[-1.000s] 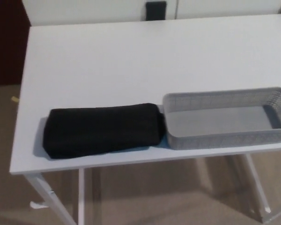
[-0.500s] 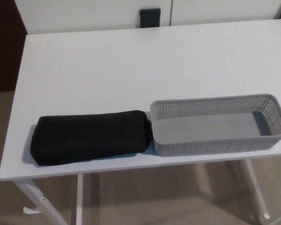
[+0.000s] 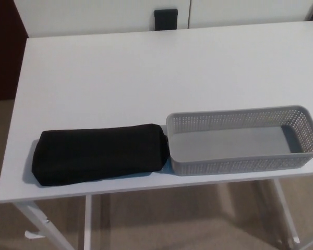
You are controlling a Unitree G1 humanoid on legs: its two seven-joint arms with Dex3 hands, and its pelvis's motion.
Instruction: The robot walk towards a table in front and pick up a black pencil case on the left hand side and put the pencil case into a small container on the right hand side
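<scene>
A long black pencil case lies flat on the white table, near the front edge on the left. Its right end touches the left end of a grey perforated container, which sits along the front edge on the right with nothing inside. Neither of my hands nor any part of my arms shows in the head view.
White table legs and beige floor show below the front edge. A dark panel stands left of the table. Behind the table is a white wall or cabinet with a small black fitting.
The whole picture has shifted between the earliest frame and now, so the camera moved. The pencil case and container keep the same places relative to each other.
</scene>
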